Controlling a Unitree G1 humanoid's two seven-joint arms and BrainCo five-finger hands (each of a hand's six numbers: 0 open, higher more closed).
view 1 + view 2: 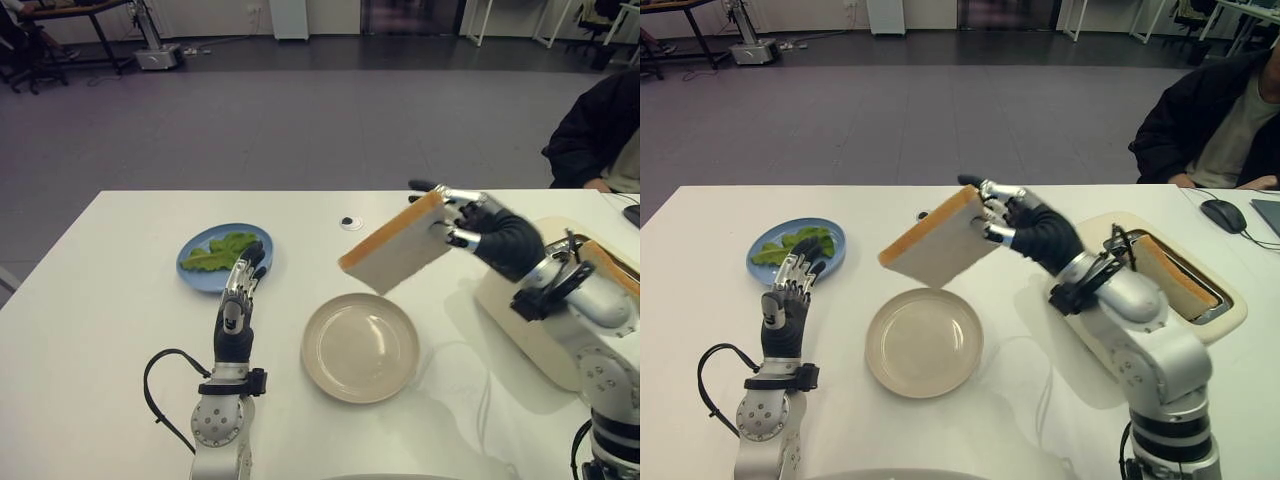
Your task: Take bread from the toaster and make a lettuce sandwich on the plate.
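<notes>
My right hand (pixel 490 232) has a slice of bread (pixel 395 243) between its nearly open fingers, holding it tilted in the air just above the far right rim of the beige plate (pixel 360 348). That plate has nothing on it. The cream toaster (pixel 1230 300) stands at the right, with another bread slice (pixel 1170 275) sticking out of its slot. A green lettuce leaf (pixel 220 250) lies on a blue plate (pixel 195 275) at the left. My left hand (pixel 238 310) is held above the table just in front of the blue plate, fingers straight and holding nothing.
A small dark disc (pixel 347 221) sits on the white table (pixel 100 340) behind the beige plate. A black cable (pixel 160 385) loops by my left wrist. A computer mouse (pixel 1220 213) lies at the far right, near a seated person.
</notes>
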